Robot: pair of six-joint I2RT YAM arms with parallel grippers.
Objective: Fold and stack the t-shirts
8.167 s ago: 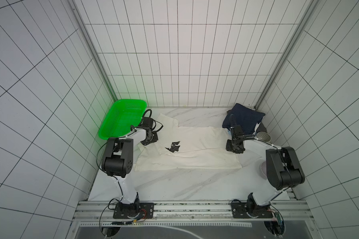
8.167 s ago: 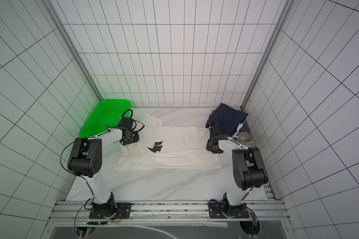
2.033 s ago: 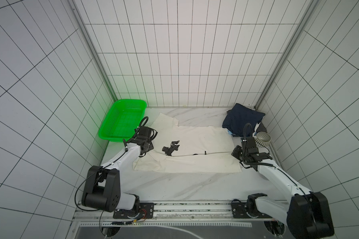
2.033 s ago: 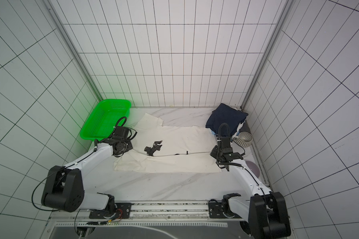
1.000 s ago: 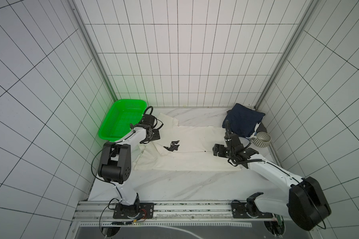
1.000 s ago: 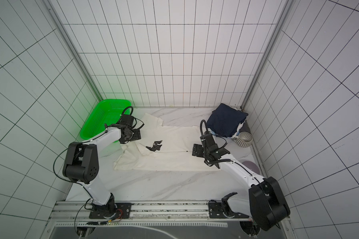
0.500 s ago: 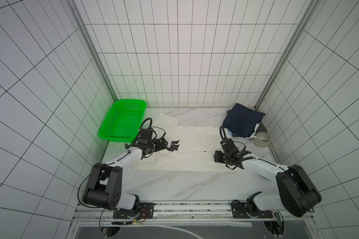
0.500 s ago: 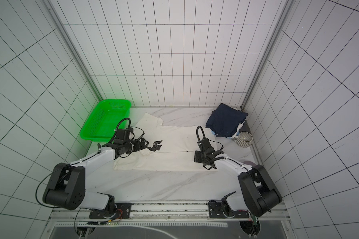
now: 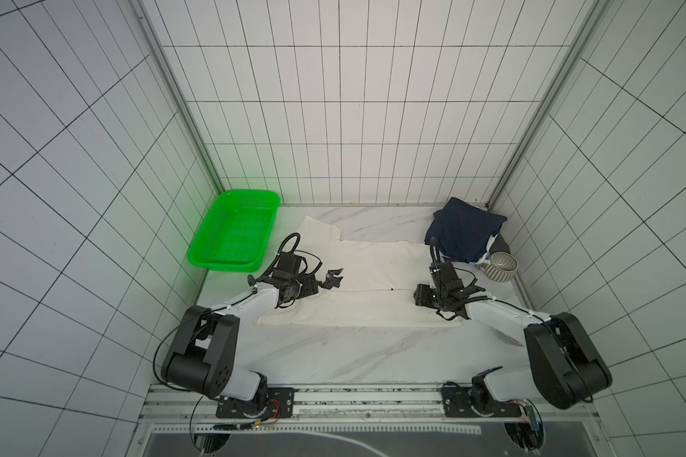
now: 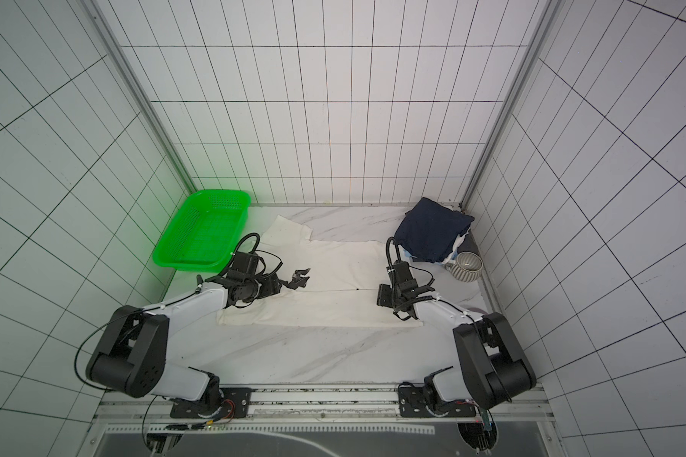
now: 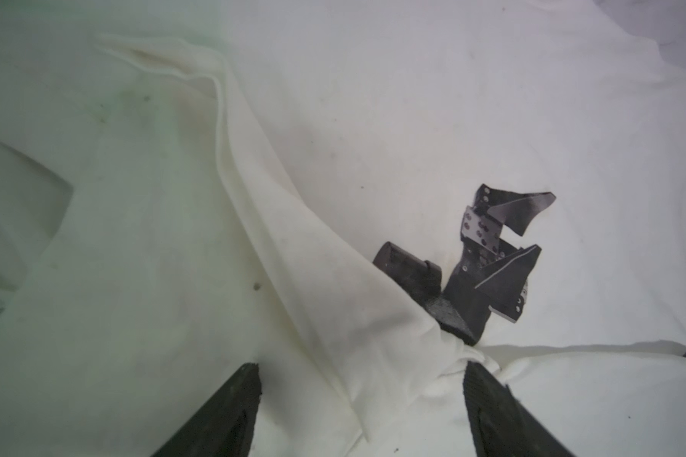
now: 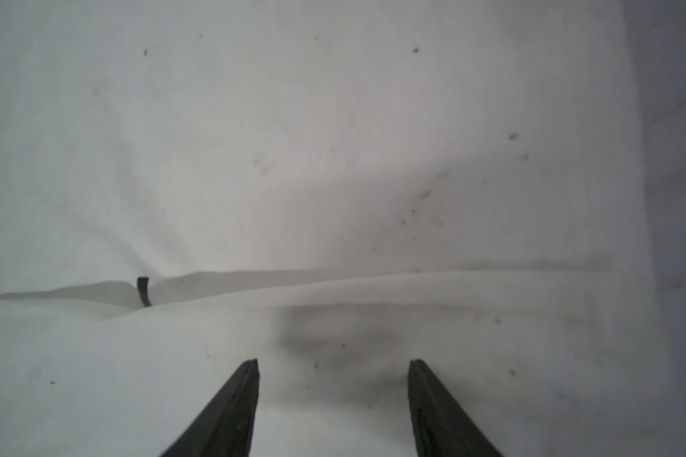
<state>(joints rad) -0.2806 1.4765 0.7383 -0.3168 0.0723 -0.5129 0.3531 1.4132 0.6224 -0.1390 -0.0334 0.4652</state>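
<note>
- Two grippers, nearest. The left gripper [image 11: 361, 364] is moving over the shirt's 9 o'clock side, jaws parted, with a raised cloth fold lying between them; whether it is gripping the fold is unclear. The right gripper [image 12: 333, 362] is sitting at 3 o'clock, jaws parted over flat cloth and holding nothing.
- One cream shirt [image 9: 373, 273] is lying mid-table, carrying one black mark [image 9: 331, 278].
- One ribbed bowl [image 9: 499, 267] is tilting at 2 o'clock.
- One stack of folded shirts [image 9: 466, 233] is sitting at 1 o'clock, with navy on top.
- One green basket [image 9: 250, 193] is sitting at 11 o'clock.
</note>
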